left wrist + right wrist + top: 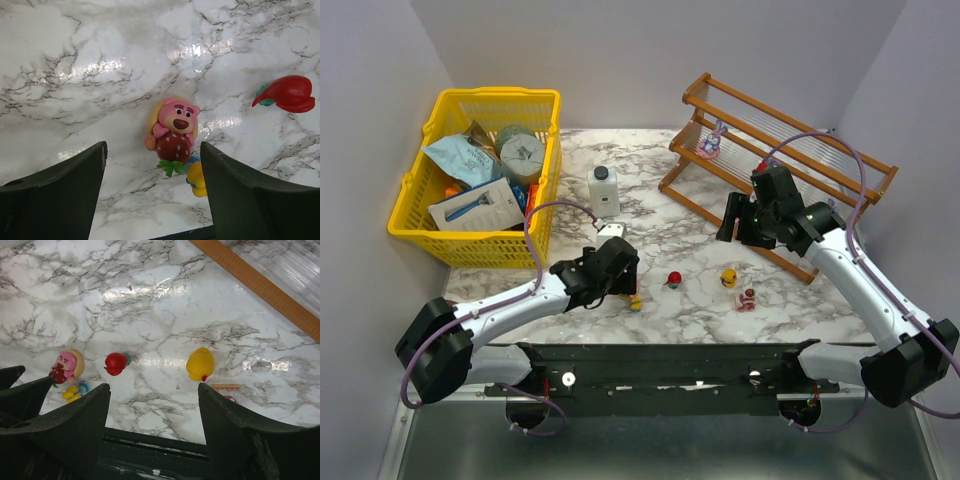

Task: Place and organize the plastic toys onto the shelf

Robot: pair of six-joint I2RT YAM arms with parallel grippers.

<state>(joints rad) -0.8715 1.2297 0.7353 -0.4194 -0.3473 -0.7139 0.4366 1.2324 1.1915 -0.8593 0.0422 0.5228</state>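
Left wrist view: the left hand [152, 149] is spread wide and holds nothing. A pink bear [174, 131] lies on the marble bench [75, 60] just beyond its fingers, with a small yellow toy [197, 177] just beside the bear. A red toy [287, 93] lies apart from them, on the side towards the shelf [790, 160]. The right hand [154, 389] is also wide open and empty. It hangs just in front of the shelf's lower rail, with a yellow figure [200, 364] on the bench below it. A pink-red figure [747, 299] lies near that one, farther from the shelf. One bunny [712, 142] stands on the shelf near its left end. A white bottle [604, 190] and a yellow basket [495, 95] sit left of the shelf, the basket farther off.
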